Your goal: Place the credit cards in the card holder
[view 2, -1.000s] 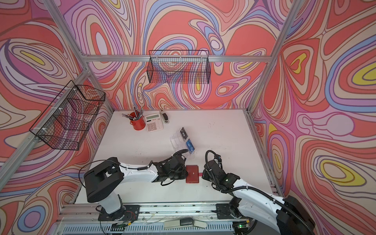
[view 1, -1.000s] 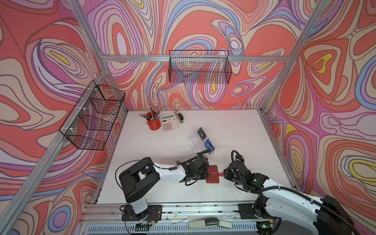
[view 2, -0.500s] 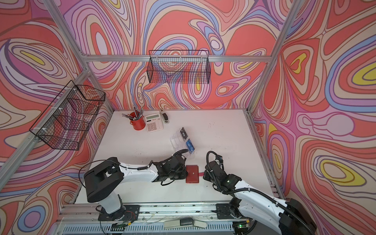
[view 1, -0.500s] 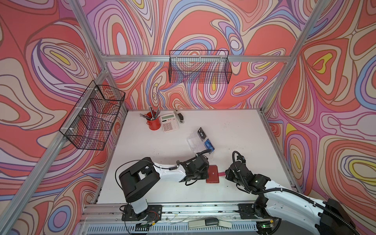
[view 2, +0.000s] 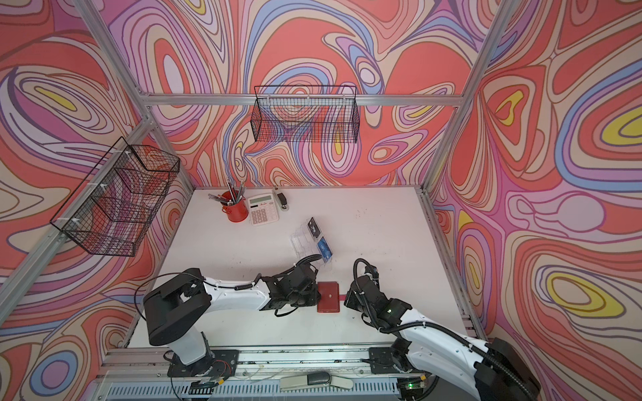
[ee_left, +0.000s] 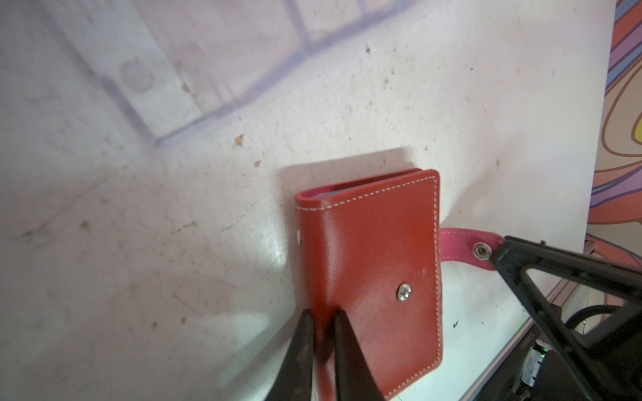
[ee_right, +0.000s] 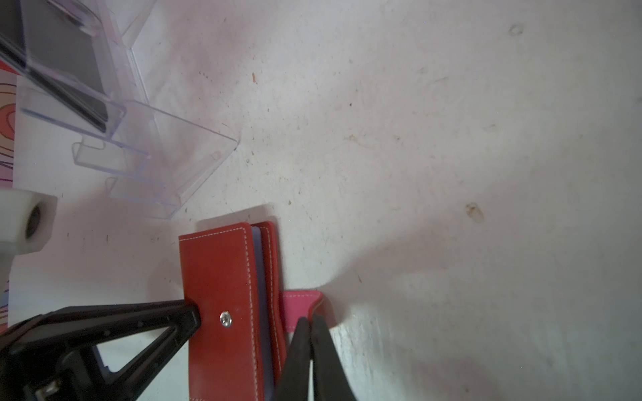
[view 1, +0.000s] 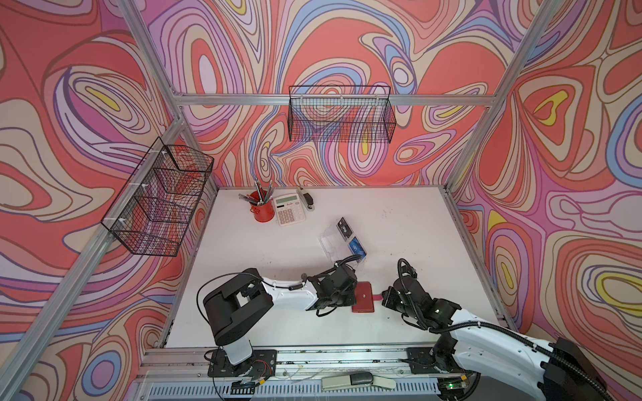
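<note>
The red card holder (view 1: 363, 297) (view 2: 329, 297) lies closed on the white table near the front. My left gripper (ee_left: 321, 319) (view 1: 351, 298) is shut on its spine edge. My right gripper (ee_right: 309, 321) (view 1: 383, 297) is shut on the end of the pink-lined snap strap (ee_left: 458, 246), which sticks out sideways from the holder. A grey sleeve edge shows between the covers in the right wrist view. Two credit cards stand in the acrylic stand behind: a black one (view 1: 344, 229) (view 2: 314, 229) and a blue one (view 1: 357, 247) (view 2: 324, 248).
The clear acrylic tiered stand (view 1: 331, 243) sits just behind the left gripper. At the back left stand a red pen cup (view 1: 262, 210), a beige calculator (view 1: 289, 209) and a stapler (view 1: 305, 201). Wire baskets (view 1: 342, 118) (view 1: 159, 201) hang on the walls.
My right gripper has closed its jaws on the strap end and shifted slightly. The left arm and the card holder have stayed where they were.
</note>
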